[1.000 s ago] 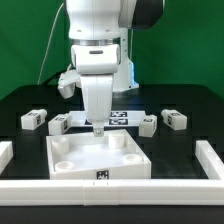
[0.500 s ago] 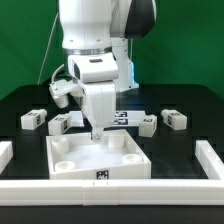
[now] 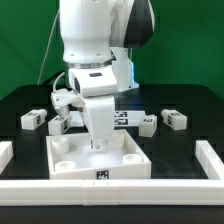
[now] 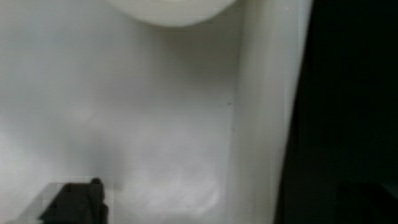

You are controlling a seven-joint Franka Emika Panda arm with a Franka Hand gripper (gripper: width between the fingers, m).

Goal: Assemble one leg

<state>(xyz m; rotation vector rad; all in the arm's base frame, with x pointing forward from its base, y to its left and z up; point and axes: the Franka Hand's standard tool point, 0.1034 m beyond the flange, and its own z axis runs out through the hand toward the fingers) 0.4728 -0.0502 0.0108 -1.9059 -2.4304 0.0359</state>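
Green backdrop, black worktop. The white tray sits at the front. Loose behind it lie two legs toward the exterior view's right and two more toward its left. The fingers hang low over the tray's rear middle, wide open; they pinch nothing. The wrist view shows white tray floor, a round socket, a tray wall with dark worktop beyond, and two dark fingertips. Doing this step well likely means keeping the tray wall between the fingers and squaring to it before closing.
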